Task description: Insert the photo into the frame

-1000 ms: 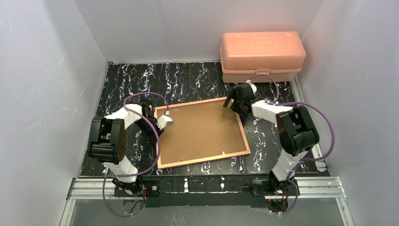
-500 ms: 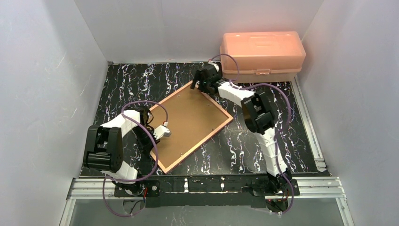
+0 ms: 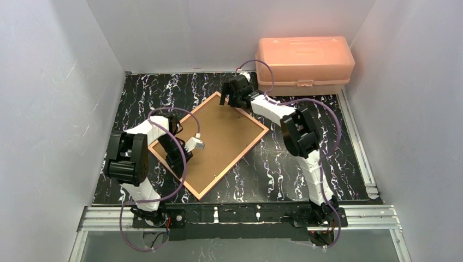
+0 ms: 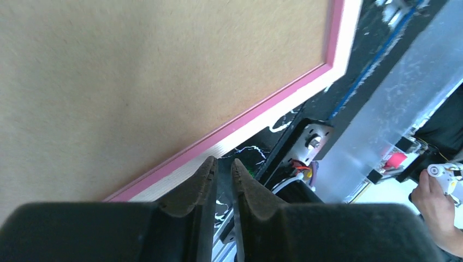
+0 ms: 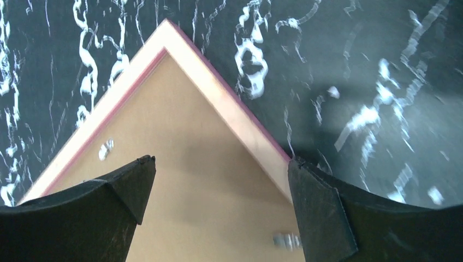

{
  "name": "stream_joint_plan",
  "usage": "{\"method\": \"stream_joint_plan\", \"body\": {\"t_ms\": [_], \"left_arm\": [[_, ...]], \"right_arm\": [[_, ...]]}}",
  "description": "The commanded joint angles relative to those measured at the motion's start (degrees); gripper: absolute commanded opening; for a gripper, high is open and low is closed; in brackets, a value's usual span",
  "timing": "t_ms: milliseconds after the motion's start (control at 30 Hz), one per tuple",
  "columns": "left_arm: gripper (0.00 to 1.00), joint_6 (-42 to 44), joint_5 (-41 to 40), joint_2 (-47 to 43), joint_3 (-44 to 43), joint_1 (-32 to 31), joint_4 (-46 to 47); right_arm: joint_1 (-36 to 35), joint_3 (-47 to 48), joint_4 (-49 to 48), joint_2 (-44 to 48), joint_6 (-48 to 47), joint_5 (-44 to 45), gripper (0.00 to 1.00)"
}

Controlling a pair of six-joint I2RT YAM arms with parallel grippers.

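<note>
We see the frame [image 5: 232, 112] lying back-up mid-bench [image 3: 142, 93], with a brown board [image 3: 218, 142] filling it. Only the top view gives the layout: the frame is turned diamond-wise, its long axis running far-right to near-left, one corner pointing at the far edge. The right wrist view adds that corner close up, with pink edging and small metal tabs on the board. Right end effector [image 5: 218, 164]: fingers wide apart, straddling that corner; we cannot tell contact. Only the left wrist view shows the pink inner lip along the near-left side. Left end effector [image 4: 224, 161]: fingers a slit apart, nothing between them, at that rim. A peach box [image 3: 303, 60] sits in the far-right corner, apart from the frame.
</note>
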State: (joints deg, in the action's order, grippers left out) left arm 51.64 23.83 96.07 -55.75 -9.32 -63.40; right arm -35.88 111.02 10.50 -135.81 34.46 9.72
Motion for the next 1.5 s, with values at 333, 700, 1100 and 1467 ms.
{"method": "stream_joint_plan", "body": {"t_ms": [333, 700, 1100, 1467], "left_arm": [[0.13, -10.26, -1.20, 9.87, -32.66, 13.36, -4.70], [0.03, -24.83, -18.70, 22.07, -42.71, 16.95, 12.82], [0.02, -22.90, -8.17, 25.00, -35.62, 16.89, 6.65], [0.02, -21.43, 1.28, 19.07, -22.28, 11.43, 4.69]], "right_arm": [[-5.32, -37.49, -1.69, 40.70, 3.82, 8.22, 0.99], [-5.83, -63.95, -2.34, 60.78, 14.78, 2.44, 0.99], [-5.44, -69.40, -1.08, 66.78, 17.53, 2.38, 0.99], [3.15, -69.31, 1.05, 70.14, 15.72, -3.89, 0.99]]}}
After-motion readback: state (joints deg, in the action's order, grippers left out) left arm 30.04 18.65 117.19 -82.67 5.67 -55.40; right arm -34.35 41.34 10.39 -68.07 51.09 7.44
